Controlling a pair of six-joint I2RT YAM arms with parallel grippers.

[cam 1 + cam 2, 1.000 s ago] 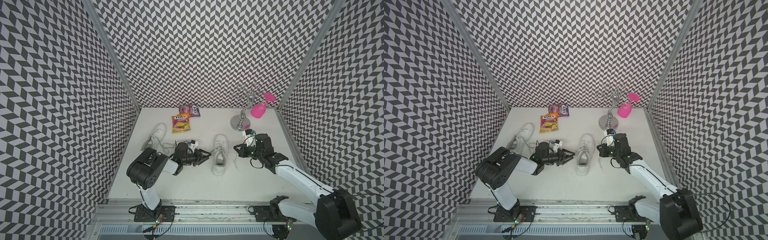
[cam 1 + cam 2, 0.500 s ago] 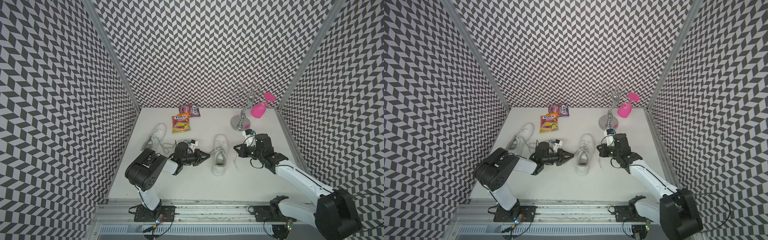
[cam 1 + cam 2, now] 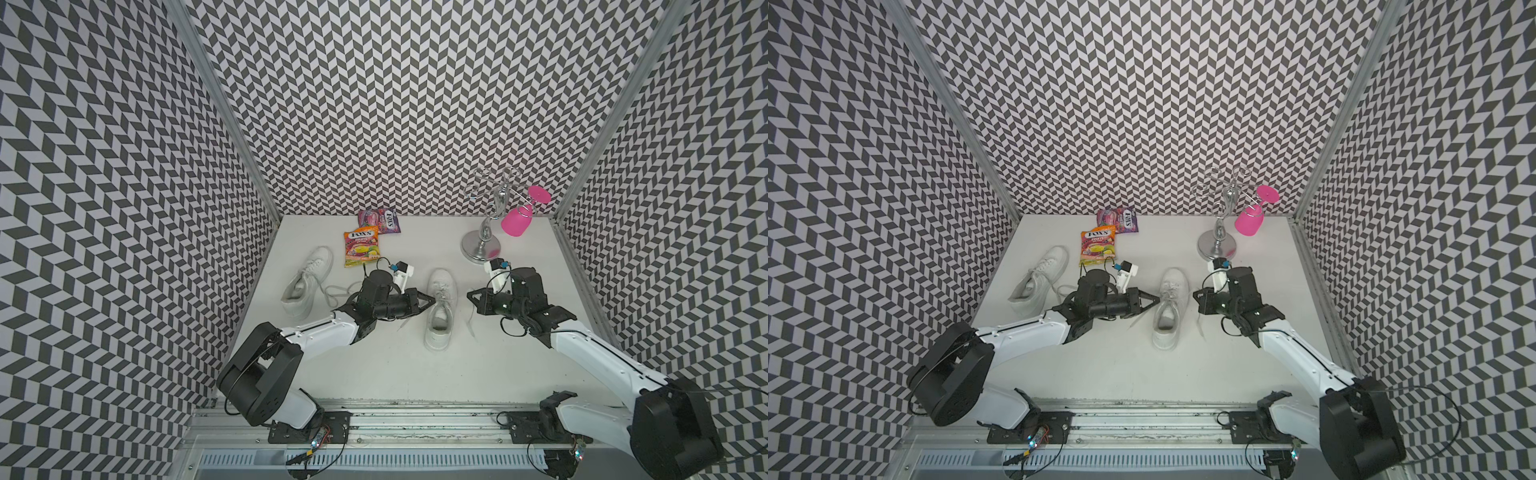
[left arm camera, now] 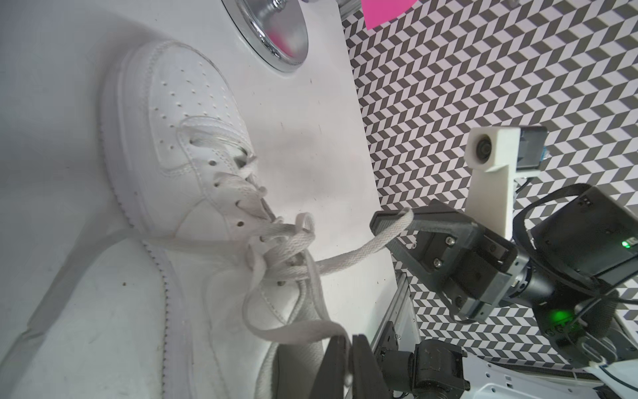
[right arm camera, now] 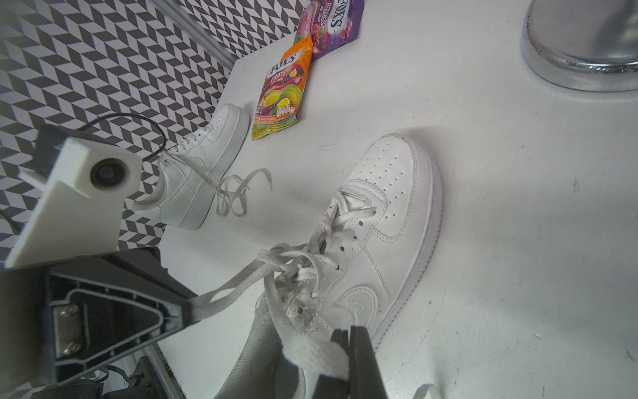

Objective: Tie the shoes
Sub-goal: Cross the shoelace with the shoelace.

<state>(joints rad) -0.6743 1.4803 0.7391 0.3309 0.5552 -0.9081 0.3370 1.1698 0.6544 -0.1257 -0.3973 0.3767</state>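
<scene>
On the white tabletop (image 3: 374, 374), two white shoes are lying well apart. The nearer shoe (image 3: 441, 316) is sitting at the middle of the surface, toe pointing toward twelve o'clock, heel toward six. The second shoe (image 3: 306, 282) is resting toward nine o'clock near the side wall, with its loose laces (image 5: 238, 193) curling on the surface beside it.

The left end effector (image 3: 430, 300) is reaching in from eight o'clock and is pinching one lace (image 5: 228, 297) of the nearer shoe at its instep, its fingers pressed together on the flat white strand. The right end effector (image 3: 471, 296) is sitting at three o'clock of that shoe, its fingers likewise clamped together on the other lace (image 4: 359, 248), which is stretching from the eyelets across to it.

Toward twelve o'clock, an orange candy bag (image 3: 360, 248) and a purple candy bag (image 3: 380, 221) are lying flat and touching. At about one o'clock, a chrome stand (image 3: 482, 247) is standing with a pink cup (image 3: 515, 221) hanging from it.
</scene>
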